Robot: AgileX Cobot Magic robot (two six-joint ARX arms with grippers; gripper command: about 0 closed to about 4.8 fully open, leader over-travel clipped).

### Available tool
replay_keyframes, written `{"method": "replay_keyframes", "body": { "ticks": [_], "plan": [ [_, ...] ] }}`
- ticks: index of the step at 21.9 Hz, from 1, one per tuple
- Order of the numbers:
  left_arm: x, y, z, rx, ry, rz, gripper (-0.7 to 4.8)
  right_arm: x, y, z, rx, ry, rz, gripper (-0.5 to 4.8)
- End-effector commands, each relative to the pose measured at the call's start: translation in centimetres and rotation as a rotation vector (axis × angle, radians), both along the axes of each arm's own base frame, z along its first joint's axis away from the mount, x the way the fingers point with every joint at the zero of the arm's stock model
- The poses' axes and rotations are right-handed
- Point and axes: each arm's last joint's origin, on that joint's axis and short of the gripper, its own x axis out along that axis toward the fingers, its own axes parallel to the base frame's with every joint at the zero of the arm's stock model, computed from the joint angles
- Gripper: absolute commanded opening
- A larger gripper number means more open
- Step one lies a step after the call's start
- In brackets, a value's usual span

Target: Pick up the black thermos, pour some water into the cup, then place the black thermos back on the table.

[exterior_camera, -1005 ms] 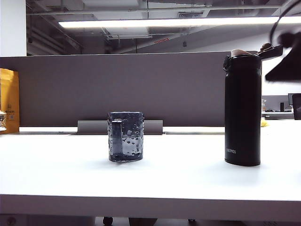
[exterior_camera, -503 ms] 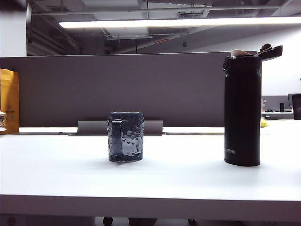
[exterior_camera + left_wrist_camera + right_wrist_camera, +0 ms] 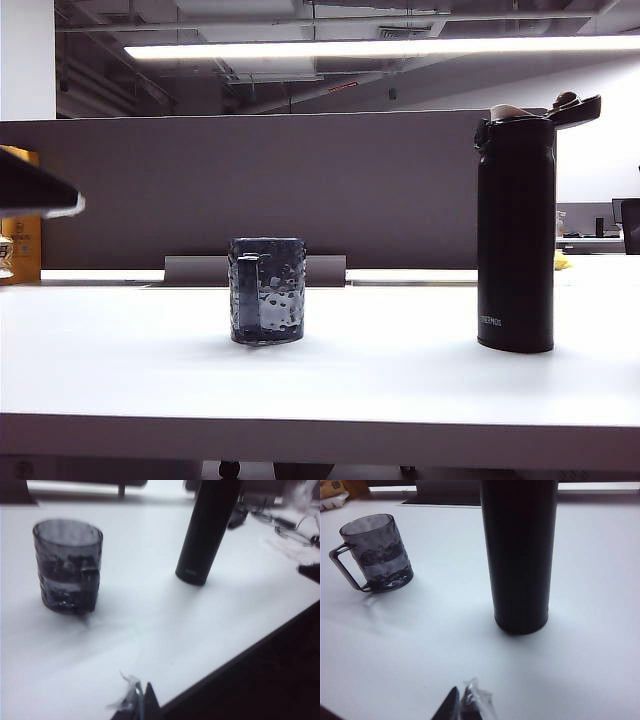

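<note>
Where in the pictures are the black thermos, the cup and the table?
black thermos (image 3: 516,235): exterior view, middle of its body.
cup (image 3: 268,291): exterior view, dimpled side wall beside the handle.
table (image 3: 400,375): exterior view, bare top between cup and thermos.

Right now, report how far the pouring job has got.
Seemingly done: the black thermos stands upright on the table, lid flipped open, apart from the cup, which seems to hold water. In hand: nothing; the left pincer and right pincer are both shut, empty, near the front edge. Left: apparently nothing.
</note>
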Motion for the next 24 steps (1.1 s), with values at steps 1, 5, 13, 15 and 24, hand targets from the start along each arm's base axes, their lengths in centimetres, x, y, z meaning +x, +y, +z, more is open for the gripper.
{"method": "replay_keyframes", "body": {
  "ticks": [1, 5, 13, 15, 24],
  "plan": [
    [0.1, 0.1, 0.2, -0.004, -0.016, 0.02, -0.06, 0.0, 0.0, -0.1, 0.007, 0.001, 0.009, 0.13],
    [0.1, 0.1, 0.0, 0.006, 0.002, 0.017, -0.05, 0.0, 0.0, -0.1, 0.006, 0.0, 0.006, 0.13],
    [0.1, 0.1, 0.0, 0.007, 0.002, 0.019, -0.05, 0.0, 0.0, 0.0, 0.012, -0.012, 0.001, 0.13],
    [0.1, 0.1, 0.0, 0.007, 0.002, 0.019, -0.05, 0.0, -0.2, 0.3, 0.028, -0.044, -0.006, 0.13],
    [0.8, 1.9, 0.3, -0.03, -0.022, 0.098, -0.05, 0.7, -2.7, 0.4, 0.025, -0.061, -0.278, 0.13]
  ]
}}
